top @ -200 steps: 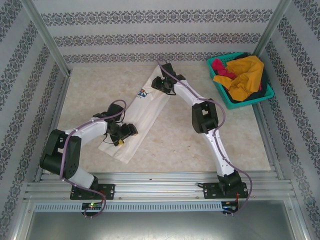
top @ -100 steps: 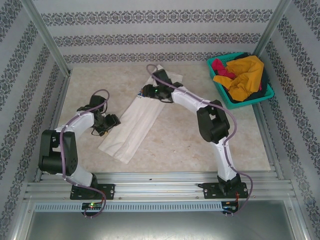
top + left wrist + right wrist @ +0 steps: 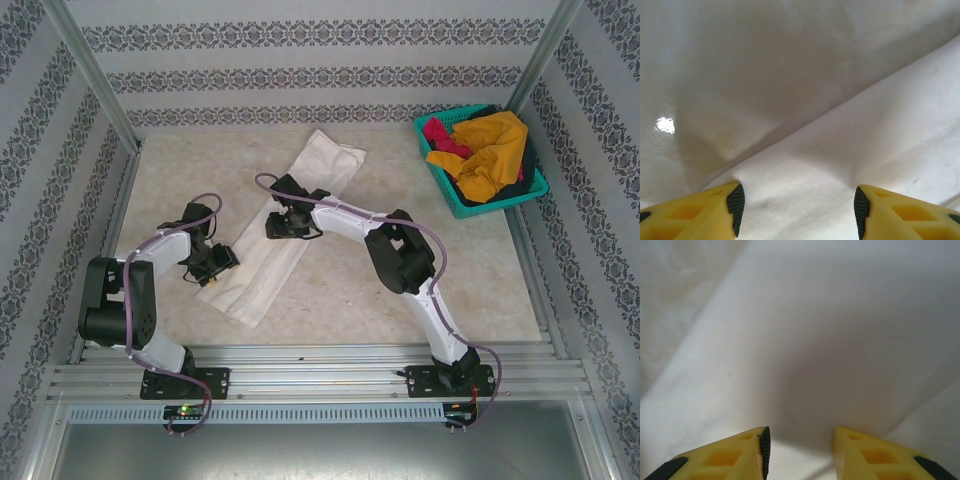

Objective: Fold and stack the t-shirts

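Cream t-shirt [image 3: 262,262] folded long on table [image 3: 330,300] — left gripper [image 3: 796,205] partly open at its edge, right gripper [image 3: 799,445] parted mid-shirt, neither gripping.

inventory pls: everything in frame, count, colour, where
cream-white t-shirt: 1, cream-white, long folded strip lying diagonally on the table
mustard-yellow t-shirt: 1, yellow, crumpled on top in the basket
magenta t-shirt: 1, magenta, basket's far left corner
dark t-shirt: at least 1, navy or black, under the yellow one
basket: 1, teal, table's far right corner
table: 1, beige marbled
left gripper: 1, yellow fingers, open, at the strip's near end
right gripper: 1, yellow fingers, open, over the strip's middle
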### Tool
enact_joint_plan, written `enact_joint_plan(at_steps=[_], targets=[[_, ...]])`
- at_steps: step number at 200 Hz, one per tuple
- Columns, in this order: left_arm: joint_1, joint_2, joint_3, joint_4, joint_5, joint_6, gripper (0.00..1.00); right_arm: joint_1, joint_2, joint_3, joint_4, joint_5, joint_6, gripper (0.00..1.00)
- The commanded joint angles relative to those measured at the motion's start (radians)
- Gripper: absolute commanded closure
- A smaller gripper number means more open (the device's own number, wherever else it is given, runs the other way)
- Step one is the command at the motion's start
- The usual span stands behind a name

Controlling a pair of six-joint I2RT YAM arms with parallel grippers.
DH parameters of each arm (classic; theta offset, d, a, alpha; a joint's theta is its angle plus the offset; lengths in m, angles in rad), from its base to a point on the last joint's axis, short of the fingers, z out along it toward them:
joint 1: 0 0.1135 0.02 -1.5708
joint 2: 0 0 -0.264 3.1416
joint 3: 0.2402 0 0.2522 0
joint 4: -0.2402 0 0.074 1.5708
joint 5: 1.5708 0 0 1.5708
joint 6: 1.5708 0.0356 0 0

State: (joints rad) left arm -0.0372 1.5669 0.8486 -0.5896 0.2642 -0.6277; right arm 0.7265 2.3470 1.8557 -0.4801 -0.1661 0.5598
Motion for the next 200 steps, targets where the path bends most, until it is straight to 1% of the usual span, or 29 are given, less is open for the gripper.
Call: enact_joint_plan(at_steps=[1,26,56,89,119,138,151,169,180,185,199,200], targets=[[0.002,0.01,-0.032,-0.022,-0.005,0.0,0.39,-0.018,-0.058,-0.068,-0.107,0.131,-0.03,0.65],[-0.014,0.01,-0.062,-0.01,0.035,-0.021,0.4,-0.058,-0.111,-0.184,-0.076,0.152,-0.004,0.69],[-0.126,0.007,-0.081,0.006,0.068,-0.058,0.39,-0.11,-0.09,-0.175,-0.082,0.178,-0.011,0.73],[-0.222,0.002,-0.097,0.079,0.144,-0.16,0.39,-0.177,-0.011,-0.05,-0.097,0.187,-0.046,0.74],[-0.324,0.037,-0.078,0.212,0.228,-0.256,0.39,-0.222,0.096,0.14,-0.117,0.163,-0.11,0.74],[-0.385,0.081,-0.041,0.25,0.246,-0.28,0.38,-0.244,0.15,0.256,-0.14,0.135,-0.138,0.73],[-0.397,0.094,-0.025,0.244,0.238,-0.277,0.37,-0.252,0.152,0.29,-0.151,0.125,-0.148,0.73],[-0.382,0.068,-0.025,0.202,0.171,-0.262,0.37,-0.25,0.107,0.244,-0.134,0.137,-0.183,0.69],[-0.366,0.042,-0.03,0.19,0.151,-0.251,0.37,-0.242,0.066,0.192,-0.126,0.163,-0.206,0.66],[-0.357,0.031,-0.032,0.188,0.15,-0.247,0.37,-0.238,0.046,0.168,-0.126,0.173,-0.212,0.63],[-0.338,0.002,-0.032,0.181,0.146,-0.225,0.37,-0.219,-0.028,0.071,-0.099,0.191,-0.223,0.5],[-0.338,0.001,-0.031,0.179,0.146,-0.222,0.37,-0.215,-0.04,0.053,-0.092,0.196,-0.225,0.48]])
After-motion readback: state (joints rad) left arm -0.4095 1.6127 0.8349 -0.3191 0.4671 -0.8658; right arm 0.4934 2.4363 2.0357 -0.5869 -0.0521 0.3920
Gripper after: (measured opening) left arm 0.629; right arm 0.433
